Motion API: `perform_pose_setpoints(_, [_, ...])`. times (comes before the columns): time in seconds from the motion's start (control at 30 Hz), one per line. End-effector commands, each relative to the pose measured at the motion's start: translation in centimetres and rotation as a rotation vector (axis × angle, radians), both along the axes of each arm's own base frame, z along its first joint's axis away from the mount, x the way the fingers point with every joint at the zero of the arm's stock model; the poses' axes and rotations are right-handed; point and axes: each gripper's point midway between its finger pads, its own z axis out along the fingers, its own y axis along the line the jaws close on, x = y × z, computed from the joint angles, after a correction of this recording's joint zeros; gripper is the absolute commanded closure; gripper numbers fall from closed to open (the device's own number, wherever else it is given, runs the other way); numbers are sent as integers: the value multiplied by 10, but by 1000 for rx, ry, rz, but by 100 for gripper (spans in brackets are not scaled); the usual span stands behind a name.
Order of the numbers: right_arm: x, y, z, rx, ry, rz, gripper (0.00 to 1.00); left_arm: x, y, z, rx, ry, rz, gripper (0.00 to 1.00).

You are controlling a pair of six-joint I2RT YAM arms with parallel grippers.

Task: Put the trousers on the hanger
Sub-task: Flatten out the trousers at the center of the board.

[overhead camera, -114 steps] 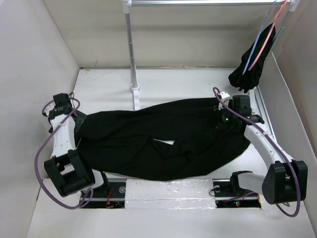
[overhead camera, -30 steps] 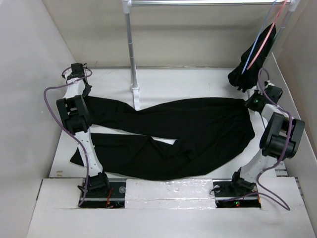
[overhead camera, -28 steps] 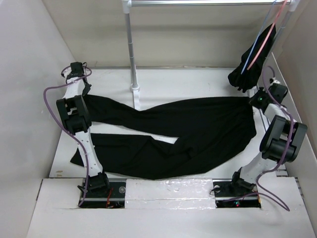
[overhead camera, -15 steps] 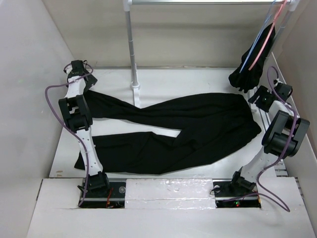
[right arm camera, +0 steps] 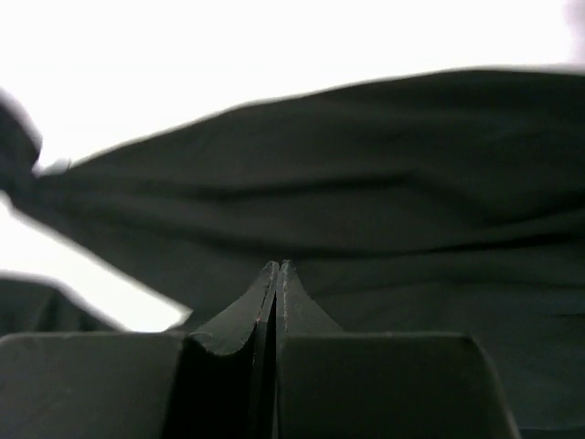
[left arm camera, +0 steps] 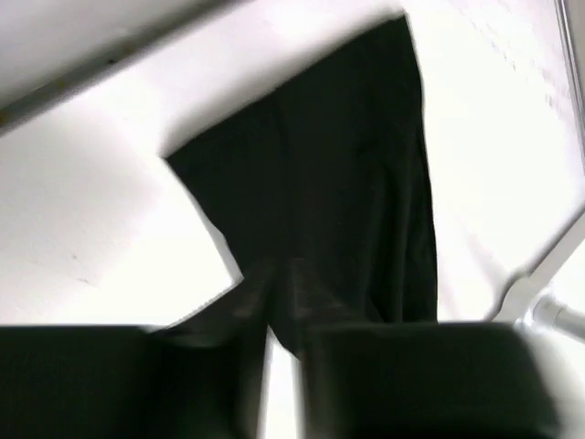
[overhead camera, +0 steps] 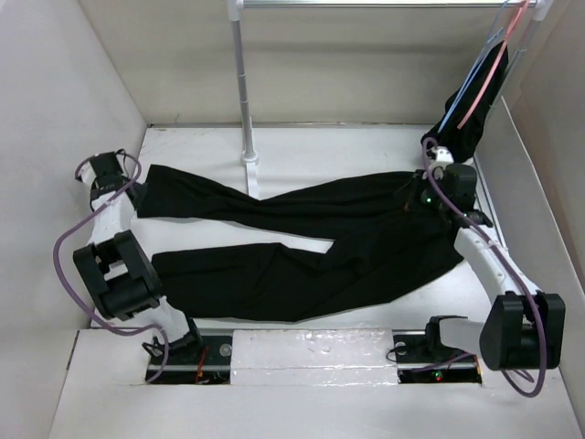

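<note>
Trousers (overhead camera: 311,247), soft, black, 2-legged, are lying flat on the white counter (overhead camera: 320,146) beside a metal rack pole (overhead camera: 245,101), the right end effector (right arm camera: 277,265) hovering pressed together over the waist, the left end effector (left arm camera: 281,329) nearly closed.

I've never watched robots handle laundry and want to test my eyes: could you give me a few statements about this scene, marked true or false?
1. The trousers lie spread out on the table. True.
2. The blue hanger lies on the table. False: it hangs from the rail at the far right.
3. The right gripper is wide open. False: its fingers are pressed together.
4. The trouser legs stretch toward the left gripper. True.
</note>
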Motion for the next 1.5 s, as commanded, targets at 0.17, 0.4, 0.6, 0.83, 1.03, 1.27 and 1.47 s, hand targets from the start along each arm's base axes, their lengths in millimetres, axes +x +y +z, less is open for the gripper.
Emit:
perform_pose_setpoints(0.17, [-62, 75, -23, -72, 46, 344, 92, -14, 4, -66, -189, 32, 84, 83])
perform_pose_setpoints(0.4, [-86, 84, -41, -93, 89, 428, 88, 7, 17, -79, -214, 13, 115, 52])
perform_pose_setpoints(0.6, [-89, 84, -45, -102, 106, 424, 86, 23, 30, -93, -207, 54, 138, 71])
perform_pose_setpoints(0.83, [-79, 84, -41, -139, 92, 432, 84, 26, 37, -50, -119, 73, 123, 100])
perform_pose_setpoints(1.03, [-74, 84, -56, -141, 131, 439, 80, 17, 34, -1, -37, 86, 107, 100])
perform_pose_setpoints(1.27, [-78, 80, -63, -168, 171, 453, 73, -24, 47, -24, -19, 212, 150, 100])
perform_pose_setpoints(1.47, [-73, 70, -54, -180, 152, 431, 66, -53, 45, -55, -20, 380, 109, 60])
